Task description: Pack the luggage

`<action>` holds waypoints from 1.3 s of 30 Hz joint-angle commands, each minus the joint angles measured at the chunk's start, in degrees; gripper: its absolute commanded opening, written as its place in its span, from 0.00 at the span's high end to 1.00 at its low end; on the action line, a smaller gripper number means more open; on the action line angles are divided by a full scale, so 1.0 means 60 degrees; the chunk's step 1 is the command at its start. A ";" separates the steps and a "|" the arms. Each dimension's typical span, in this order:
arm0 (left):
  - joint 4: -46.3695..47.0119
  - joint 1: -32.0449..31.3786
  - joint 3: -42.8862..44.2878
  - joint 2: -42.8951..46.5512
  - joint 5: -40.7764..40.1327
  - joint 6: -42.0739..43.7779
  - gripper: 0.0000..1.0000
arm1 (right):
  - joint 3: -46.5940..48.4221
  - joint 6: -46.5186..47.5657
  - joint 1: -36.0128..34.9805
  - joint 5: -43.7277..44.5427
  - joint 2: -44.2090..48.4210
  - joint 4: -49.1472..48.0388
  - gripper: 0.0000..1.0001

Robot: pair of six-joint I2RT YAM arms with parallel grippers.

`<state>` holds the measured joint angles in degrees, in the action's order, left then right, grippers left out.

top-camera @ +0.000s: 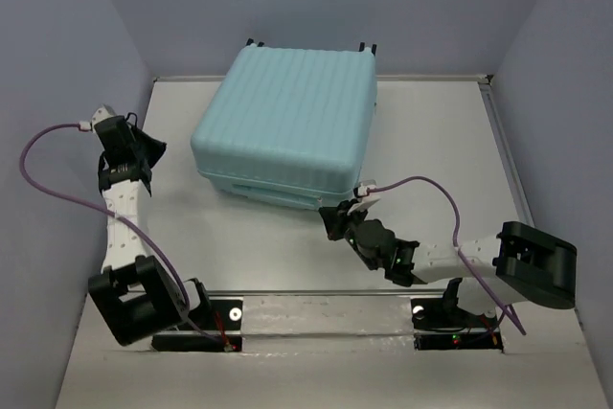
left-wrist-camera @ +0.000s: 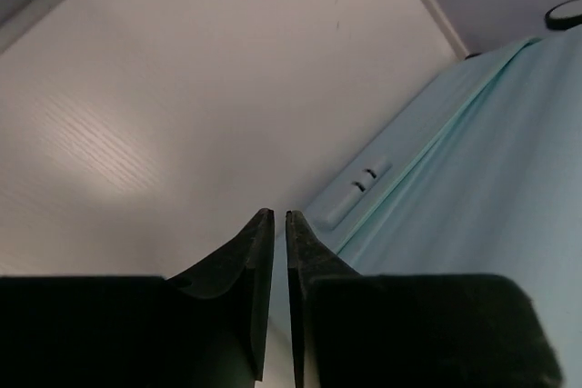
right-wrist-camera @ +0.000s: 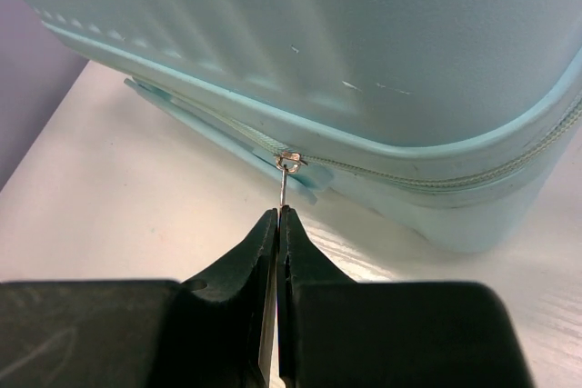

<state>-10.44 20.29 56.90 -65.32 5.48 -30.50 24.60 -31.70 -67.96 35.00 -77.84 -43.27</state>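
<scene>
1. The right gripper (right-wrist-camera: 277, 215), its two black fingers pressed together, pinches the thin silver zip pull (right-wrist-camera: 285, 186) low on the near side of the suitcase, close to its near right corner.
2. The pull hangs from a slider on the pale aqua zip track (right-wrist-camera: 409, 179), which follows the seam between the two shells and curves round that corner.
3. The luggage (top-camera: 287, 117), a large pale aqua-blue hard-shell suitcase, lies flat with its lid down and ribbed shell up on the white tabletop (top-camera: 441, 131). It sits toward the far middle, turned slightly, with its small black caster wheels (top-camera: 367, 45) at the far edge.
4. The left gripper (left-wrist-camera: 277, 217), black fingers drawn in to a hairline slit, grasps nothing. It hovers over bare table near the suitcase's left side without touching it.
5. A purple cable (top-camera: 34, 165) loops out from the left arm, and another arcs over the right arm.
6. Grey-lilac walls (top-camera: 57, 35) enclose the table on three sides.
</scene>
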 commanded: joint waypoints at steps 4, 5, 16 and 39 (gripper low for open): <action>0.1372 -0.0670 -0.0475 -0.1372 0.1608 -0.0790 0.81 | 0.0499 0.0303 -0.0523 -0.0971 0.0157 0.0691 0.93; 0.1417 -0.0861 -0.0533 -0.1461 0.1535 -0.0776 0.81 | 0.0572 0.0361 -0.0523 -0.1000 0.0041 0.0707 0.93; 0.1871 -0.3324 -0.2143 -0.0438 0.1606 -0.0717 0.86 | 0.4494 0.2001 -0.0625 -0.3326 -0.2390 0.2243 0.93; 0.0860 -0.3046 -0.2745 0.0472 0.2192 0.0881 0.87 | 0.9494 0.2779 -0.1461 -0.9870 -0.6260 0.1762 0.93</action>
<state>-5.30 3.46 40.27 -60.90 6.55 -24.36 79.07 -12.53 -68.10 9.13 -115.92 -21.52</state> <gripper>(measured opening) 0.131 0.076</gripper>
